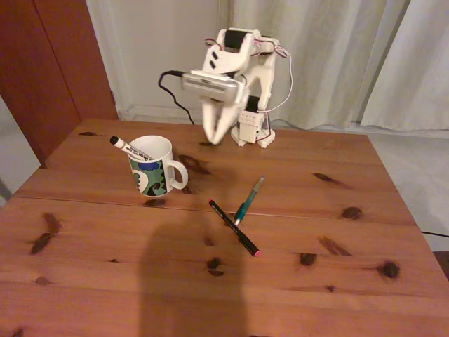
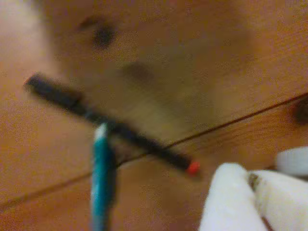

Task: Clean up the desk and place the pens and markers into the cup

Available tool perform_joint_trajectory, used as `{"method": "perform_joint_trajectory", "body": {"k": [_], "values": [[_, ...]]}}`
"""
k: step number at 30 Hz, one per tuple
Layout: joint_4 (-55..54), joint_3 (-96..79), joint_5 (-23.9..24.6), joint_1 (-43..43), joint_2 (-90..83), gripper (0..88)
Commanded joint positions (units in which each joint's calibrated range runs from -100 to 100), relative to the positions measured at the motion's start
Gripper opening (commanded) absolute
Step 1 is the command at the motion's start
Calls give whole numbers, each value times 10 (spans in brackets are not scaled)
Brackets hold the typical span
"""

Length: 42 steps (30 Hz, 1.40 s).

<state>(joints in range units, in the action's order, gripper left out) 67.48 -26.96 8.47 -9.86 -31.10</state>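
Observation:
On the desk (image 1: pixel 105 232), the cup (image 1: pixel 151 167) stands at the left with a white marker (image 1: pixel 130 149) leaning inside it, black cap sticking out to the left. A teal-green pen (image 1: pixel 249 200) and a thin black pen (image 1: pixel 231 225) with a red end lie crossed at the centre. My gripper (image 1: pixel 216 135) hangs blurred above the back of the desk, right of and behind the cup, fingers together and holding nothing. The wrist view is blurred; the teal pen's tip lies over the black pen (image 2: pixel 110 126), and my gripper (image 2: pixel 253 182) is at the lower right.
The arm's base (image 1: pixel 251 130) stands at the desk's far edge with cables behind it. A seam (image 1: pixel 316 214) runs across the desk. A dark shadow (image 1: pixel 189 281) falls on the near part. Curtains hang behind.

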Motion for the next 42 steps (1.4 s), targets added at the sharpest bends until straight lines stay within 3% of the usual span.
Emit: {"method": "perform_joint_trajectory", "body": {"k": [1, 20, 42], "values": [[20, 43, -4, 43, -3, 8], [-16, 53, -1, 158, 176, 8], [-43, 47, 62, 147, 276, 8]]}}
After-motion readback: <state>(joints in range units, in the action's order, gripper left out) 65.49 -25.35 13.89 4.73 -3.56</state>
